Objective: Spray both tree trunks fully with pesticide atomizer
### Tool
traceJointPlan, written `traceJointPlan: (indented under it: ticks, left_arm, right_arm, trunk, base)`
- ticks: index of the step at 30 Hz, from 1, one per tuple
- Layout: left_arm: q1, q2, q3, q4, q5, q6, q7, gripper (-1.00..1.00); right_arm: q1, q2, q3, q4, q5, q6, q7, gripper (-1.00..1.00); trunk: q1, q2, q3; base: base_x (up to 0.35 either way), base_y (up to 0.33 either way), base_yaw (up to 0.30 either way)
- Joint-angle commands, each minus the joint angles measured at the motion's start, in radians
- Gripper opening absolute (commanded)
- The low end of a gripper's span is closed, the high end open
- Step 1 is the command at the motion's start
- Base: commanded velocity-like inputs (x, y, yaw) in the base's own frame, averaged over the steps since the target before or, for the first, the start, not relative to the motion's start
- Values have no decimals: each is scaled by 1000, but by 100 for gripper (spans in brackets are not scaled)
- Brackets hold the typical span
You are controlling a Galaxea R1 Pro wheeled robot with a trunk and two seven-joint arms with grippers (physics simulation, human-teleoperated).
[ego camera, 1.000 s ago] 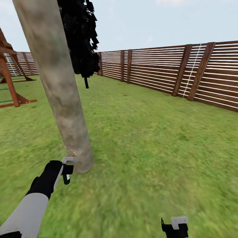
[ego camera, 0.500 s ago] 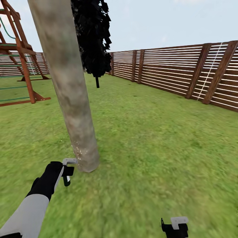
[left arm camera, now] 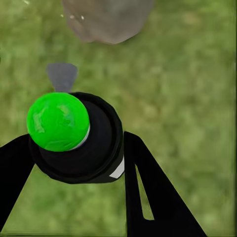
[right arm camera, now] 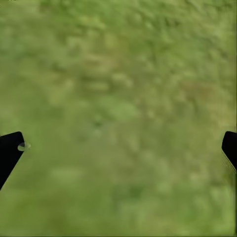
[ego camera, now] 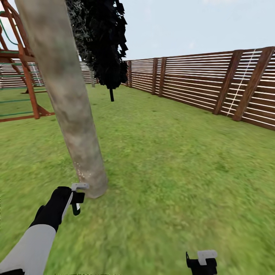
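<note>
A thick pale mottled tree trunk [ego camera: 72,114] leans up from the lawn [ego camera: 172,172] at the left of the head view, with fine white specks low on its bark. My left gripper [ego camera: 77,198] hangs just in front of the trunk's foot, shut on the pesticide atomizer [left arm camera: 74,133], a black bottle with a bright green ball top and a grey nozzle [left arm camera: 61,76] aimed at the trunk's base [left arm camera: 106,19]. The right gripper [ego camera: 201,261] sits low at the bottom edge, open over bare grass [right arm camera: 118,98], its fingertips [right arm camera: 10,153] far apart.
A near-black conifer [ego camera: 105,46] stands behind the trunk. A brown slatted fence [ego camera: 198,84] runs along the right and back. A red-brown wooden play frame [ego camera: 26,76] stands at the far left. Open grass stretches to the right of the trunk.
The background has barely shifted, but the camera has moved slightly; the trunk now sits further left than half a second ago. Both arms hold the same pose.
</note>
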Motion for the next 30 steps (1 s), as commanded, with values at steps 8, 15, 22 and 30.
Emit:
traceJointPlan:
  ticks: [8, 15, 22, 30]
  left_arm:
    - [2, -24, 1, 2, 1, -2, -1, -100]
    - [3, -3, -2, 8, -4, -2, 5, -100]
    - [2, -13, -3, 15, -3, -2, 5, -100]
    - [8, -17, -8, 99, -1, -43, 5, -100]
  right_arm:
    - [0, 0, 0, 0, 0, 0, 0, 100]
    - [0, 0, 0, 0, 0, 0, 1, 100]
    - [0, -1, 0, 0, 1, 0, 0, 100]
    - [0, 0, 0, 0, 0, 0, 0, 100]
  trunk:
    - [0, 0, 0]
    - [0, 0, 0]
    - [0, 0, 0]
    - [0, 0, 0]
  base:
    - [0, -273, 268]
    - [28, -272, 214]
    - [187, -230, 6]
    - [229, -199, 11]
